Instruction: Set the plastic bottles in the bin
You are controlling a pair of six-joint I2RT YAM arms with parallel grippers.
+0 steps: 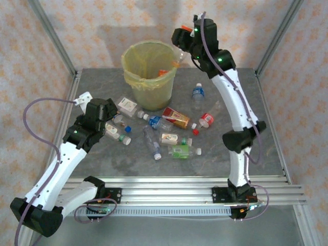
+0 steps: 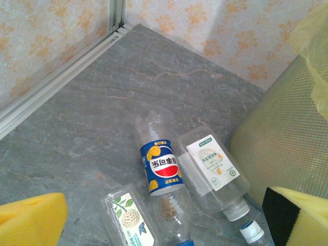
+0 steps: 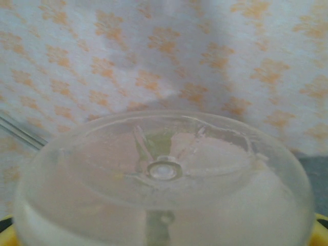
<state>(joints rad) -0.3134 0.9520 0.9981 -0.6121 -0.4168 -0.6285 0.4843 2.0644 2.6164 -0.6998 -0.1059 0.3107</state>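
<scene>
- The grey stone-patterned table (image 1: 215,154) carries everything, and patterned walls close it in on the far side and both flanks.
- The bin (image 1: 148,84) stands at the far middle of the table, lined with a yellowish bag folded over its rim. Something orange (image 1: 163,73) shows inside against its right wall.
- The right arm reaches up and over to the right side of the bin's rim. The right gripper (image 1: 180,51) is clamped on a clear bottle (image 3: 164,179), whose round base faces the wrist camera with the wallpaper behind it.
- The left gripper (image 1: 111,120) hangs well above the left end of the scattered bottles. Its yellow pads (image 2: 31,220) stand wide apart with nothing between them.
- Below the left gripper lie three bottles side by side: a blue-labelled cola bottle (image 2: 161,169), a white-labelled bottle (image 2: 212,164) nearest the bin wall, and a leaf-labelled bottle (image 2: 128,218) to the left.
- The remaining bottles lie on their sides in front of the bin and to its right: a red-orange-labelled bottle (image 1: 177,117), a green-labelled bottle (image 1: 180,151), a beige-labelled bottle (image 1: 171,138) and a clear slim bottle (image 1: 152,143).
- Further right, a blue-labelled water bottle (image 1: 198,93) and a red-labelled bottle (image 1: 206,119) lie apart from the cluster.
</scene>
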